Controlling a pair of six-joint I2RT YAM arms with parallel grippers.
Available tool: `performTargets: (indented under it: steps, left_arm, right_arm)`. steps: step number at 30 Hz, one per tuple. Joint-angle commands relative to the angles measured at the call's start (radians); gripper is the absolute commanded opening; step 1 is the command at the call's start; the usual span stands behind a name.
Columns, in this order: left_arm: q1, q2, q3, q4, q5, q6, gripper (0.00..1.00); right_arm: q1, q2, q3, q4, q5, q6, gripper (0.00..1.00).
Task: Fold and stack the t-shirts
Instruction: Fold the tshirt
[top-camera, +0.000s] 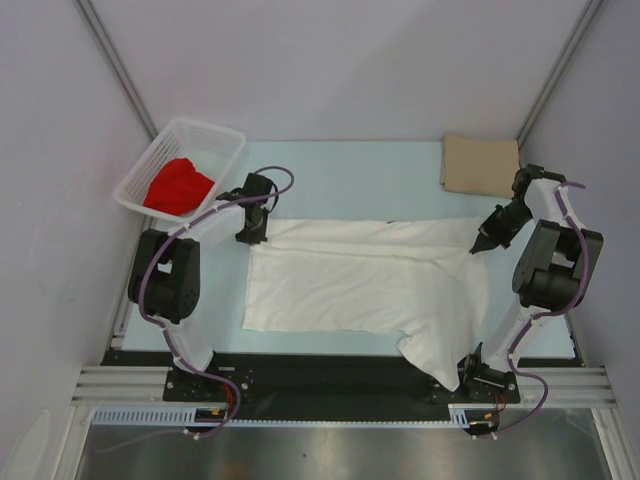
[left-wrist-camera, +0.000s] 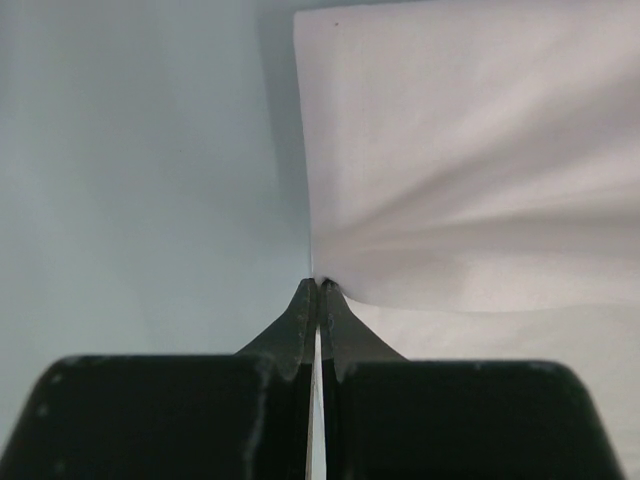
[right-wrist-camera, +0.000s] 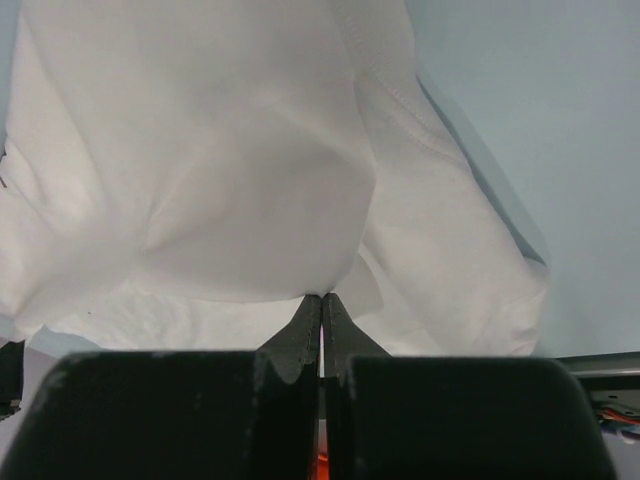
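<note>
Left wrist view has the left pincer (left-wrist-camera: 318, 290) pressed fully together, its tips nipping the edge of the white cloth t-shirt (left-wrist-camera: 470, 160), whose creases run straight to the pinch. The right wrist view has the right pincer (right-wrist-camera: 322, 300) just as tightly closed, with a hanging fold of the same shirt caught at its tips. From above, the two pincers sit at the far left and far right ends of this shirt. It is spread across the middle of the pale blue counter (top-camera: 350, 175), and one part trails over the near edge beside the right arm's base. A flat tan rectangle of folded t-shirt (top-camera: 481, 166) lies at the far right corner, well apart from the white one. A crumpled bright red t-shirt (top-camera: 178, 187) sits at the far left corner, inside the white plastic lattice basket (top-camera: 215, 135). As I judge it, the tan shirt is finished and marks where the stack will grow. The white shirt is only at its opening fold, held by its far edge and not yet squared. The red shirt has not been touched, so roughly a third of the job looks done. By count there are three t-shirts, one each of white, tan and red, along with one basket and two pincers.
</note>
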Motion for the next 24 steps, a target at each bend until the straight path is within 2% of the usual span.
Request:
performTargets:
  steps: [1, 7, 12, 17, 20, 24]
  left_arm:
    - [0.004, -0.064, -0.042, 0.026, 0.005, -0.020, 0.01]
    - [0.004, -0.042, 0.033, 0.016, -0.013, -0.008, 0.00]
    - [0.004, 0.013, 0.206, 0.039, 0.001, 0.013, 0.01]
    - [0.024, 0.186, 0.440, 0.014, 0.005, 0.043, 0.00]
    - [0.029, 0.238, 0.513, 0.019, 0.002, 0.058, 0.00]
    - [0.033, 0.254, 0.528, 0.097, -0.001, 0.079, 0.00]
  right_arm:
    - [0.002, -0.040, -0.002, 0.017, 0.018, -0.008, 0.00]
    - [0.010, -0.029, 0.026, 0.026, -0.005, 0.004, 0.00]
    - [0.028, 0.053, 0.206, 0.024, -0.034, 0.050, 0.00]
    - [0.045, 0.185, 0.440, 0.000, -0.049, 0.081, 0.00]
    - [0.042, 0.241, 0.544, 0.003, -0.075, 0.082, 0.00]
    - [0.037, 0.276, 0.591, 0.052, -0.111, 0.088, 0.00]
